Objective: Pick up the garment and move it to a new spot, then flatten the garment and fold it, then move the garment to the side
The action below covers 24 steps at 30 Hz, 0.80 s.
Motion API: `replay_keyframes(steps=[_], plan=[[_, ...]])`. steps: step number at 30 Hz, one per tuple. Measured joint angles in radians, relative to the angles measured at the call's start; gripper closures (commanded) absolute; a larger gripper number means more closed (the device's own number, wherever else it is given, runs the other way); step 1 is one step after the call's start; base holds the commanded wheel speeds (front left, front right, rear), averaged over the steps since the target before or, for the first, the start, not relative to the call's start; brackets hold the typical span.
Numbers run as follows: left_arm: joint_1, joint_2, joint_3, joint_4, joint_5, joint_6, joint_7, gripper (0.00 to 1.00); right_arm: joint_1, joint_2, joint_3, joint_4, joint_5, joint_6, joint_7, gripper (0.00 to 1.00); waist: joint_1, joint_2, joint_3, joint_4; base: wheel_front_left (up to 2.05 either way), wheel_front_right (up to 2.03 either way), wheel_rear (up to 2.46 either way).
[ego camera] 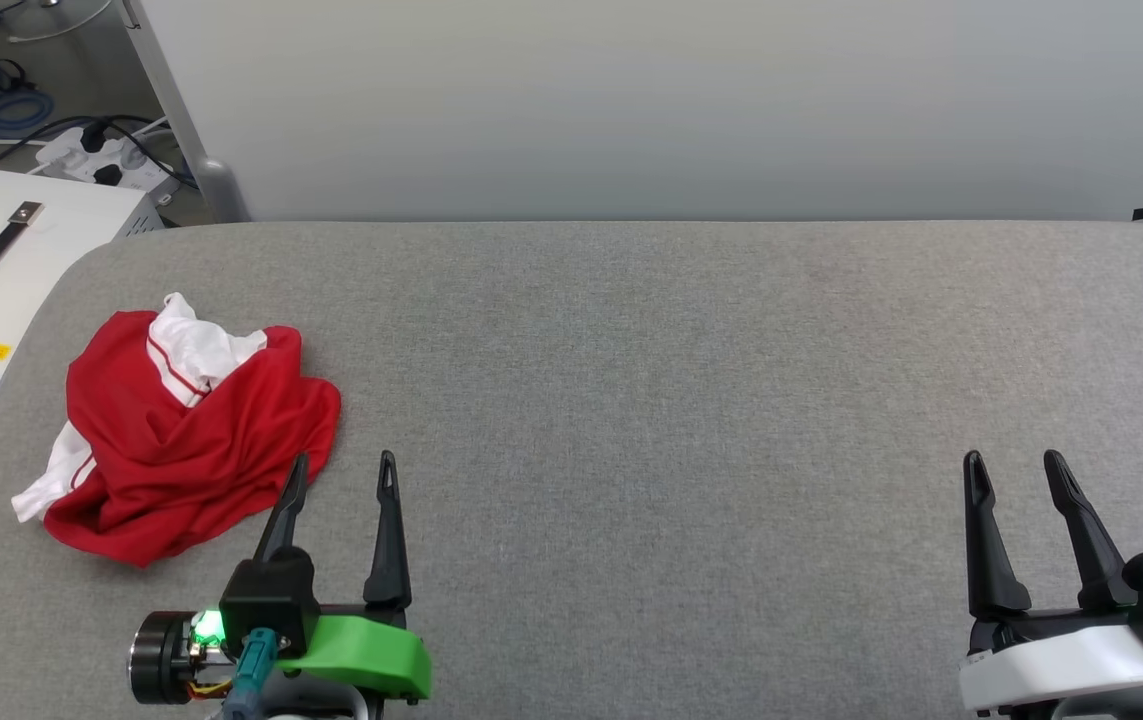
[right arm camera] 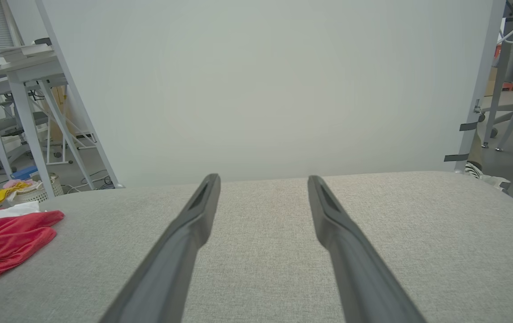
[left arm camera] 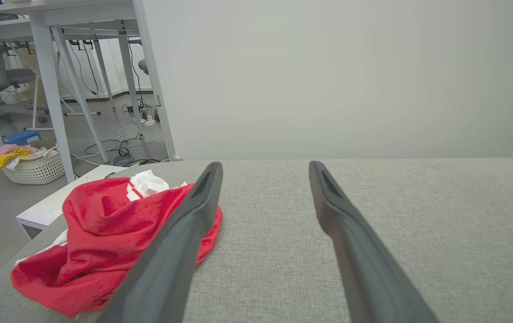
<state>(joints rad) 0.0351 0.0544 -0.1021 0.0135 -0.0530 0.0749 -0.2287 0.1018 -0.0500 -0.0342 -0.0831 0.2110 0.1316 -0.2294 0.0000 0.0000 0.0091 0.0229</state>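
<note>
Clearly nothing is done yet: the garment [ego camera: 186, 430] is lying bunched by the table's [ego camera: 651, 400] left edge, while the left gripper [ego camera: 344, 470] and the right gripper [ego camera: 1014, 468] are hovering with wide fingers, holding nothing.

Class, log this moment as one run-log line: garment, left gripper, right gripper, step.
garment: crumpled, left end of table | left gripper: open, empty, by garment edge | right gripper: open, empty | step: pick-up not begun
</note>
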Motion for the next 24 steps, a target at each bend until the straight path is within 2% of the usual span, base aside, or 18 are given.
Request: replay_keyframes(steps=[24], plan=[[0.006, -0.001, -0.015, 0.012, -0.007, 0.009, -0.027, 0.0, 0.02, 0.0, 0.006, -0.005, 0.014, 0.0, -0.023, 0.0, 0.0, 0.0, -0.001, 0.024, 0.0, 0.0, 0.0]])
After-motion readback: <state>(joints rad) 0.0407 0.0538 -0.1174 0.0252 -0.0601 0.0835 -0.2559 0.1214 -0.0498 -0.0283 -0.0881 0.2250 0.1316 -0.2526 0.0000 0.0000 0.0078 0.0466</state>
